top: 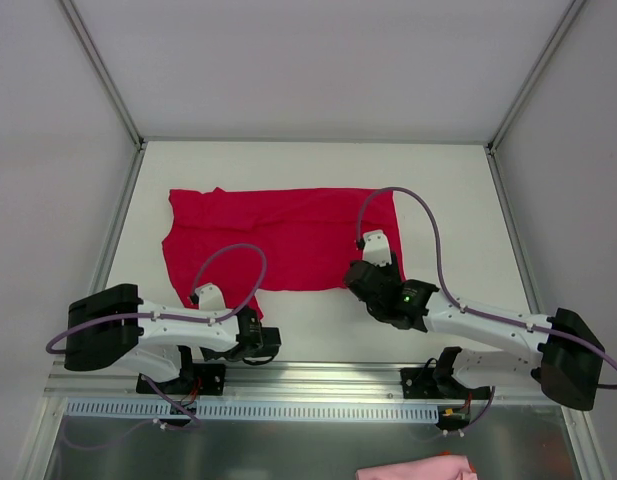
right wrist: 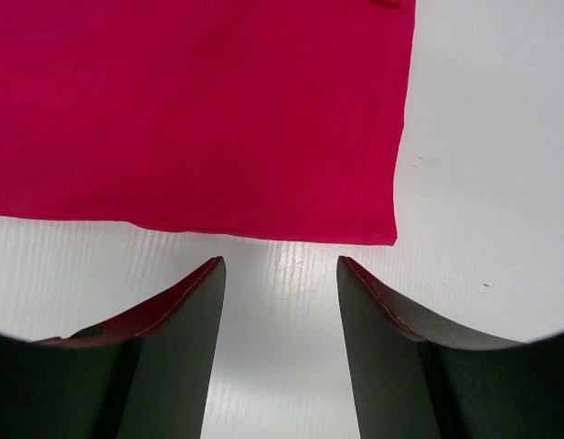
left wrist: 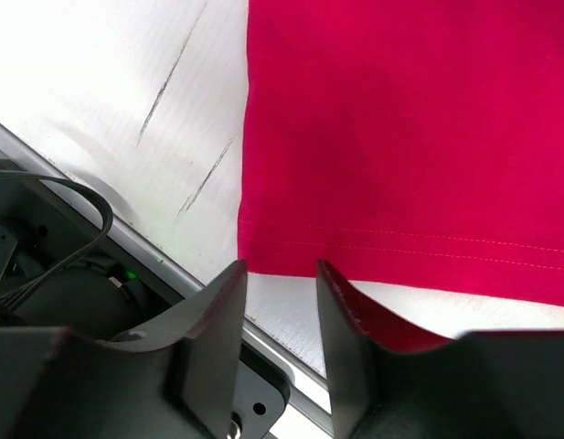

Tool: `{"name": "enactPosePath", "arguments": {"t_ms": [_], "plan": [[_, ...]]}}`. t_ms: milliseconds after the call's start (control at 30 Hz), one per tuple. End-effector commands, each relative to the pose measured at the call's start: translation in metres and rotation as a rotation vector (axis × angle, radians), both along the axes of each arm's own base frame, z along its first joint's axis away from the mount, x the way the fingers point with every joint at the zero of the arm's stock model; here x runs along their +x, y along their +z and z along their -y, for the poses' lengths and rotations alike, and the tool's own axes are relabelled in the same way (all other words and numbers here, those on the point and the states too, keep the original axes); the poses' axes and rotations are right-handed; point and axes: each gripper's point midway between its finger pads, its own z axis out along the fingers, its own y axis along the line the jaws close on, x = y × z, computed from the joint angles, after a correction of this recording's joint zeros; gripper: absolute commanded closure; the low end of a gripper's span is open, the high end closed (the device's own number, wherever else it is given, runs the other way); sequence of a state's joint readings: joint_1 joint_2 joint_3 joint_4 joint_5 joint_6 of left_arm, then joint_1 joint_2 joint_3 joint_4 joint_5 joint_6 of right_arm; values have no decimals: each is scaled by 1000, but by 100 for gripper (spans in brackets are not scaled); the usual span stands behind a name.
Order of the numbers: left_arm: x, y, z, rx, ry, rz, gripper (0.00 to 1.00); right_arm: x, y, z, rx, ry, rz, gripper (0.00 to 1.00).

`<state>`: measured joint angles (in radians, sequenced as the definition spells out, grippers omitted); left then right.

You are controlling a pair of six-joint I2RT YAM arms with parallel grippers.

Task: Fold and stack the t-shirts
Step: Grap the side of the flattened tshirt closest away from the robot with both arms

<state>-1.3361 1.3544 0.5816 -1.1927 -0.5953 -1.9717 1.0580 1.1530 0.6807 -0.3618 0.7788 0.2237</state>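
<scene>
One crimson-red t-shirt point(top: 278, 235) lies flat on the white table point(top: 458, 200) as a wide rectangle, a rumpled sleeve at its far left. My left gripper point(top: 263, 340) is open and empty near the table's front edge. In the left wrist view its fingertips point(left wrist: 280, 274) sit just short of the shirt's stitched hem point(left wrist: 400, 137) and corner. My right gripper point(top: 360, 278) is open and empty at the shirt's near right edge. In the right wrist view its fingertips point(right wrist: 280, 265) hover over bare table, just short of the shirt's near edge point(right wrist: 199, 119).
A metal rail point(top: 318, 375) runs along the table's front edge, also seen in the left wrist view point(left wrist: 172, 265). White walls enclose the table. A pink cloth point(top: 413, 468) lies below the front edge at bottom right.
</scene>
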Motion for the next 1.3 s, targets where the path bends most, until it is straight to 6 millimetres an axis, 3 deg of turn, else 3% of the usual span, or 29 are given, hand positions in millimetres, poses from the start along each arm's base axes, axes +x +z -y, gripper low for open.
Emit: {"name": "enactPosePath", "arguments": {"t_ms": [0, 100, 167, 267, 333, 467, 667, 800, 900, 1167, 1267], "plan": [[0, 6, 1, -30, 101, 57, 62, 6, 20, -7, 65, -10, 54, 44], [-1, 7, -1, -16, 104, 54, 58, 6, 20, -8, 64, -6, 54, 44], [-1, 6, 1, -19, 105, 49, 47, 5, 20, -7, 64, -6, 54, 44], [-1, 8, 3, -24, 96, 43, 51, 5, 21, -7, 67, -5, 52, 44], [-5, 21, -11, 74, 132, 37, 52, 4, 23, -7, 79, -2, 56, 43], [-2, 34, -6, 99, 136, 42, 56, 2, 24, -11, 99, 16, 52, 44], [7, -2, 3, -98, 74, -14, 57, 0, 27, -11, 112, 22, 60, 44], [11, 1, 2, -102, 69, -11, 58, -1, 28, -11, 116, 27, 66, 43], [23, -5, 16, -126, 23, -52, 56, -1, 29, -9, 112, 23, 69, 43], [31, -6, 26, -106, -2, -80, 54, -1, 32, -5, 114, 11, 84, 43], [31, -8, 27, -98, -9, -96, 59, -1, 31, -4, 108, 12, 84, 43]]}}
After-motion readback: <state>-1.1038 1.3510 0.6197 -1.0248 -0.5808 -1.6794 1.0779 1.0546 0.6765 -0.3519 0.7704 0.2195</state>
